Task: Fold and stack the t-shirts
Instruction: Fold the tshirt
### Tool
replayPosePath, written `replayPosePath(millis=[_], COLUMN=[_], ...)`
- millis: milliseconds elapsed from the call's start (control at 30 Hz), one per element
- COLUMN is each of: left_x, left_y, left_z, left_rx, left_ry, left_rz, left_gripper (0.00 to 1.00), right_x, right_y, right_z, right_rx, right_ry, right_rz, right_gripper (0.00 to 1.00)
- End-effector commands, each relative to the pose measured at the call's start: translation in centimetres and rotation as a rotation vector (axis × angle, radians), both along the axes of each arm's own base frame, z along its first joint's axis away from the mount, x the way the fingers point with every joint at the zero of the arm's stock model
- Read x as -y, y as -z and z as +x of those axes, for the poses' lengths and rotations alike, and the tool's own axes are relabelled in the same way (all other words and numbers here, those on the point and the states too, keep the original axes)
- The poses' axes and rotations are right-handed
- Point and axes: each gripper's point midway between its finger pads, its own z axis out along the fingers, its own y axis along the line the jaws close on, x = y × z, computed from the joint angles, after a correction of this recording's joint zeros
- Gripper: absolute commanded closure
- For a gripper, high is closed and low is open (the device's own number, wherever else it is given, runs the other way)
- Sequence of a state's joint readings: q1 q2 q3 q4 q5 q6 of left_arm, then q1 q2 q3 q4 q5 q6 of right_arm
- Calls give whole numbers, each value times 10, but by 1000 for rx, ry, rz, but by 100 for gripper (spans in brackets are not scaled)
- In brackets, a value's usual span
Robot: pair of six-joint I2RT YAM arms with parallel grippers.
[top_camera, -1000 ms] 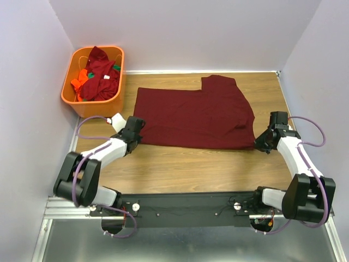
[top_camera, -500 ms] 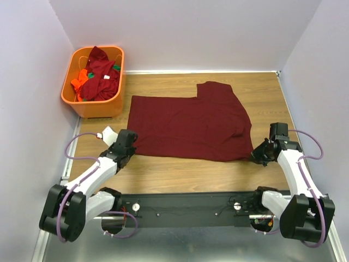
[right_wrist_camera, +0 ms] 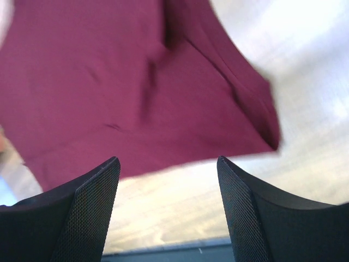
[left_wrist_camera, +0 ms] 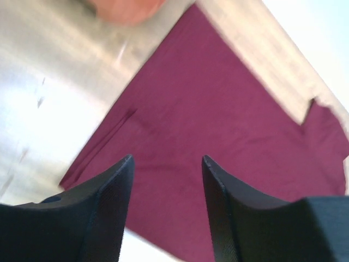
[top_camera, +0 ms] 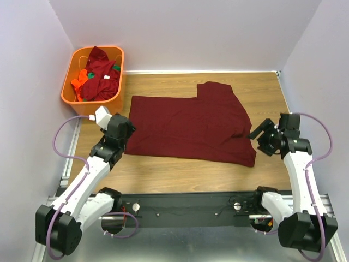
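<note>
Spread shirt: you have one dark maroon t-shirt (top_camera: 191,128) lying flat on the wooden table (top_camera: 180,174), between the two arms. One sleeve juts toward the back wall.

Other shirts: a heap of shirts (top_camera: 98,76), maroon with bits of orange and green, sits in the orange basket (top_camera: 92,105) at the far left corner. It lies just beyond the spread shirt's far left corner and apart from it.

Left claw: your left gripper (top_camera: 121,134) is over the shirt's left edge. The overhead view hides its fingertips under the gripper body. The left wrist view shows the left gripper (left_wrist_camera: 166,158) with its fingers parted moderately and nothing between them.

Right claw: your right gripper (top_camera: 259,131) is just beside the shirt's right edge. In its wrist view the right gripper (right_wrist_camera: 166,159) is spread wide and empty.

Only the wrist views show: a narrow fold running along the t-shirt (left_wrist_camera: 218,136) near its left corner, and a doubled hem at the near right corner of the t-shirt (right_wrist_camera: 109,82). Both views are blurred.

Only the overhead view shows: the basket's contents and the shirt's full outline. The left wrist view catches the basket (left_wrist_camera: 128,8) only as an orange smear.
</note>
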State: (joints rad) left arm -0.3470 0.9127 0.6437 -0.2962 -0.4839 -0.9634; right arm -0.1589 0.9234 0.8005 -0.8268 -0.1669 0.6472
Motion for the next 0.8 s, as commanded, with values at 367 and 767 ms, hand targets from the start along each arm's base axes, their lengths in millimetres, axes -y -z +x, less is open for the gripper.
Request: replayPosePath(millis=[367, 767], left_x=[-4, -1], left_y=[31, 103], left_z=[90, 79], left_rx=[-210, -451], left_ry=[-101, -113], left_rz=[157, 141], left_gripper=[63, 63], right_x=[-25, -25], right_y=[-2, 17], right_z=[119, 135], right_rx=[135, 132], right_ry=[-151, -184], right_rz=[-197, -225], right_gripper=[25, 25])
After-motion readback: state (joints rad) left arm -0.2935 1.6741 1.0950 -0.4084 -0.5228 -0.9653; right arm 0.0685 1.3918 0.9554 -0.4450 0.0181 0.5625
